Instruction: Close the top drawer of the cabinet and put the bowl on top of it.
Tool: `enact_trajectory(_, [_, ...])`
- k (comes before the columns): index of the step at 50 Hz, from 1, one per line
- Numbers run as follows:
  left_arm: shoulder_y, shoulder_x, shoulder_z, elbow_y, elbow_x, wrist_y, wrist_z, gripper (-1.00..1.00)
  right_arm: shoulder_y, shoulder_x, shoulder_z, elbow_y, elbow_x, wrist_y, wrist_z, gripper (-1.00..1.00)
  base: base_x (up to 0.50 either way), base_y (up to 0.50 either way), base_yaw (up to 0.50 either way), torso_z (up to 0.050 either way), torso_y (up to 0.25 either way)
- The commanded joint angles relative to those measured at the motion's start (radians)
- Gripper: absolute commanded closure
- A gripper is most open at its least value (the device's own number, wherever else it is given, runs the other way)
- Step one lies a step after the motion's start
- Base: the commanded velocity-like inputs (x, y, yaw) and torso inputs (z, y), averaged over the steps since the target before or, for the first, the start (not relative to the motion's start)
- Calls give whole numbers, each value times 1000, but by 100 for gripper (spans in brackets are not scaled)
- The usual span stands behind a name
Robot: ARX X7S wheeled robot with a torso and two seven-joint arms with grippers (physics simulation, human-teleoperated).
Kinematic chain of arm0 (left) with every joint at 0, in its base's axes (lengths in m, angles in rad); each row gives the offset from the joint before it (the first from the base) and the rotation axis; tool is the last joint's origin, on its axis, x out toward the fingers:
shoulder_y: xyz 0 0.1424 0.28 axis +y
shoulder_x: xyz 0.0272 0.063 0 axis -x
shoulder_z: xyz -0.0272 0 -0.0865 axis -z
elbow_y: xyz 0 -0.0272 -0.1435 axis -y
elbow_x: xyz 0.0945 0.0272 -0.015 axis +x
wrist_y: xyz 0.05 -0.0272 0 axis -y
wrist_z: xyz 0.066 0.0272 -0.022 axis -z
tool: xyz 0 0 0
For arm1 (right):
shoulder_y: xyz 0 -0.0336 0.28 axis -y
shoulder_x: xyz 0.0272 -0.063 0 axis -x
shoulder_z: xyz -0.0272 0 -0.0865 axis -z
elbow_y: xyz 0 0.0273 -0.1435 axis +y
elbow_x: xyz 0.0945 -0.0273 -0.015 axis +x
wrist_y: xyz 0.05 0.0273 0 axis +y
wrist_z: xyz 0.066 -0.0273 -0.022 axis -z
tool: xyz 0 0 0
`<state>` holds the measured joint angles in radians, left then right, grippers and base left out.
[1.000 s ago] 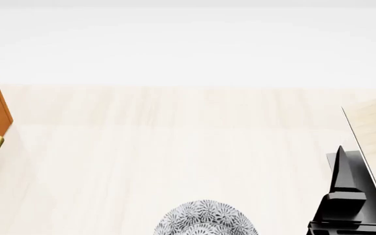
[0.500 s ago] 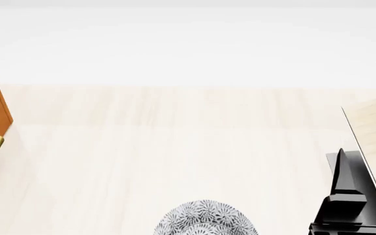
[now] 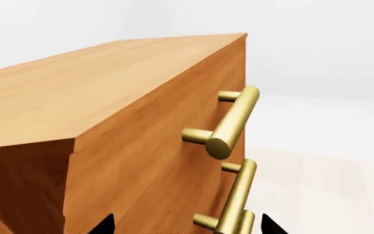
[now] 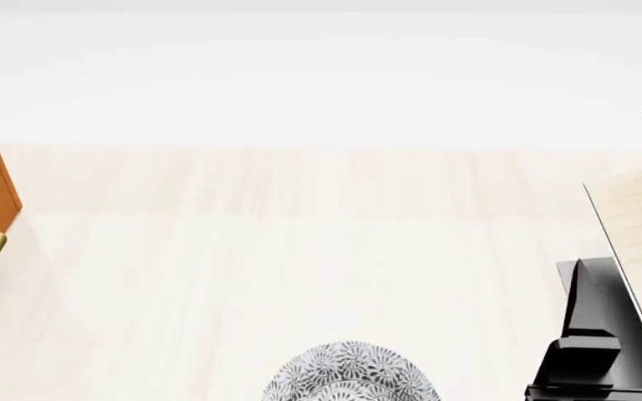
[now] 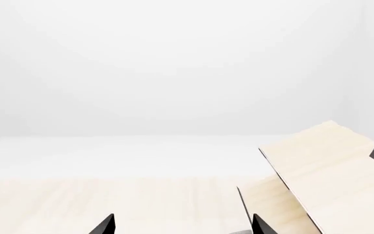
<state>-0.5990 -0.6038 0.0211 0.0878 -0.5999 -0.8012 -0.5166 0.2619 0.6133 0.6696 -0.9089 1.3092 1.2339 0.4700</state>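
1. One cabinet [image 3: 109, 122] shows in the left wrist view, with three brass handles [image 3: 229, 124] on its front.
2. The top drawer [image 3: 167, 146] looks pushed in.
3. One bowl [image 4: 349, 374] sits on the pale floor [image 4: 298, 251] at the head view's bottom edge, well apart from the cabinet.
4. The left gripper [image 3: 187, 226] is spread wide, holding nothing.
5. The right gripper [image 5: 183, 225] is spread wide too, beside one pale wood structure [image 5: 323, 170].

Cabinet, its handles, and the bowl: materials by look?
Cabinet: orange-brown wood, smooth satin finish, grain streaks visible. Handles: brass-like metal, golden bars with soft sheen; could be painted. Bowl: likely glazed ceramic, white with dense dark floral pattern; only partly in view.
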Motion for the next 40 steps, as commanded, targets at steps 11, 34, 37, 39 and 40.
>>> enact_trajectory(11, [64, -10, -45, 234, -106, -149, -24, -100, -45, -21, -46, -3, -91, -44, -51, -100, 0, 0, 0, 0, 0])
enact_trajectory(34, [248, -26, -138, 679, -369, -271, -71, -100, -118, -66, -159, -45, -281, -142, -107, -100, 0, 0, 0, 0, 0])
enact_trajectory(37, [266, -31, -153, 706, -396, -279, -76, -100, -120, -66, -167, -49, -292, -146, -102, -100, 0, 0, 0, 0, 0])
enact_trajectory(39, [285, -34, -177, 720, -429, -282, -76, -100, -120, -64, -164, -54, -283, -144, -98, -100, 0, 0, 0, 0, 0])
enact_trajectory(40, [291, -38, -189, 726, -442, -283, -77, -100, -117, -61, -166, -56, -280, -142, -94, -100, 0, 0, 0, 0, 0])
